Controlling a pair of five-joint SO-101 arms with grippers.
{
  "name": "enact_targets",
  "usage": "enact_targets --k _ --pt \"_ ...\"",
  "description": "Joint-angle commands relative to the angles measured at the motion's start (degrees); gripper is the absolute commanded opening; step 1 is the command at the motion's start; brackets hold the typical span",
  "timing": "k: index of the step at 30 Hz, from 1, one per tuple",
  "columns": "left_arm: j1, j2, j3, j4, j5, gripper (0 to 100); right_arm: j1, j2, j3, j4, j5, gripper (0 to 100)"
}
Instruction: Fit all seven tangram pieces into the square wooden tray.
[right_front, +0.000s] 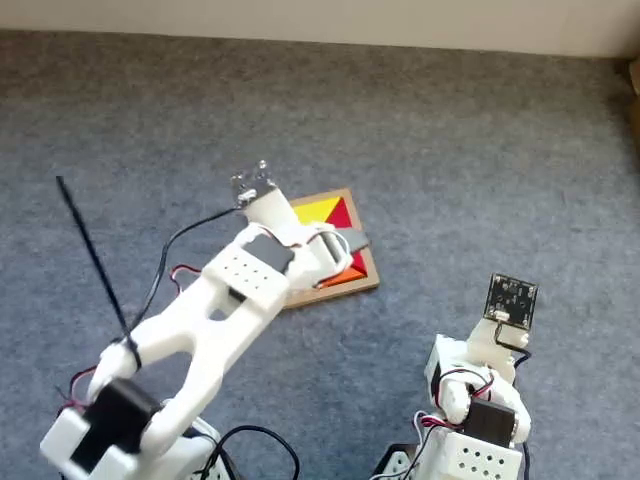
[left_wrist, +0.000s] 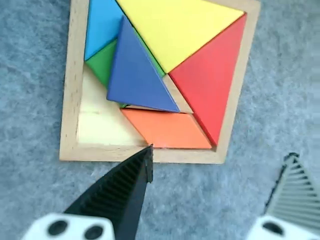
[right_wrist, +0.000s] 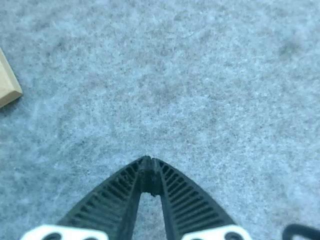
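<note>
The square wooden tray (left_wrist: 69, 80) lies on the carpet and holds a yellow triangle (left_wrist: 175, 27), a red triangle (left_wrist: 210, 82), an orange piece (left_wrist: 167, 130), a light blue piece (left_wrist: 102, 22) and a green piece (left_wrist: 102, 62). A dark blue triangle (left_wrist: 137, 75) rests askew on top of the green piece and its neighbours. Bare wood (left_wrist: 100, 120) shows in one corner. My left gripper (left_wrist: 220, 152) hangs open above the tray's rim by the orange piece, holding nothing. In the high view the left arm (right_front: 240, 280) stretches over the tray (right_front: 345, 291). My right gripper (right_wrist: 150, 162) is shut and empty over bare carpet.
Grey carpet (right_front: 470, 150) surrounds the tray on all sides. The right arm (right_front: 485, 400) sits folded at the near right, well away from the tray. A tray corner (right_wrist: 7, 87) pokes into the right wrist view. Cables (right_front: 90, 250) trail beside the left arm.
</note>
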Motion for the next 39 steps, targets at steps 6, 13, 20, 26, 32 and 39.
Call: enact_targets --k 6,13,20,26,32,39 --pt "-4.5 -9.5 -1.2 -1.5 0.1 38 0.0 -1.0 8.0 0.5 0.5 0.5" --pt "-8.8 -3.6 5.1 -22.5 0.1 38 0.0 -1.0 8.0 0.5 0.5 0.5" --pt "-8.7 6.5 2.2 -28.4 0.1 38 0.0 -1.0 8.0 0.5 0.5 0.5" --pt "-8.5 18.3 -4.5 -28.0 0.1 38 0.0 -1.0 8.0 0.5 0.5 0.5" --pt "-8.3 16.0 -5.6 -19.8 0.1 38 0.0 -1.0 8.0 0.5 0.5 0.5" --pt "-8.3 10.4 -5.2 -10.8 0.1 38 0.0 -1.0 8.0 0.5 0.5 0.5"
